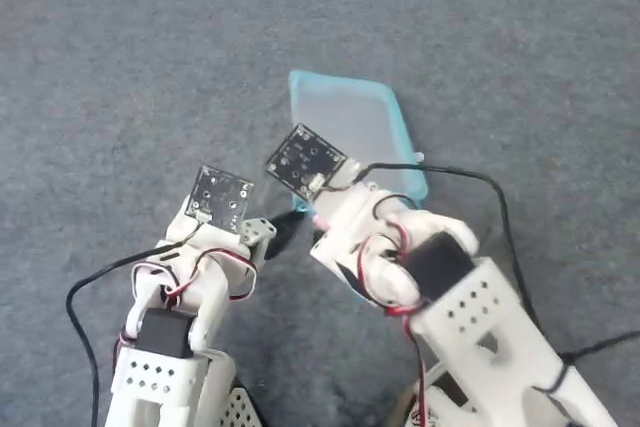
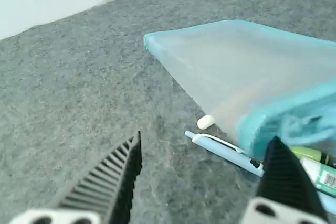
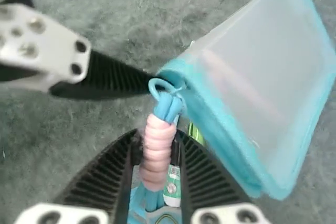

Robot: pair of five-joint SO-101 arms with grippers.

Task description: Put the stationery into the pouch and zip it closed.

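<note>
Right claw: clamped on pink zip pull at pouch mouth. Left claw: apart, empty, just beside pouch. Blue pen, green marker at mouth, seemingly not fully in. Loading unfinished, zipping not yet done.

Even soft daylight — blurred foregrounds

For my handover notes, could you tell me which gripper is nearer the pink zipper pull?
Right. The right gripper grips the pink zipper pull; the left gripper sits open beside the pouch, short of the pull.
</note>
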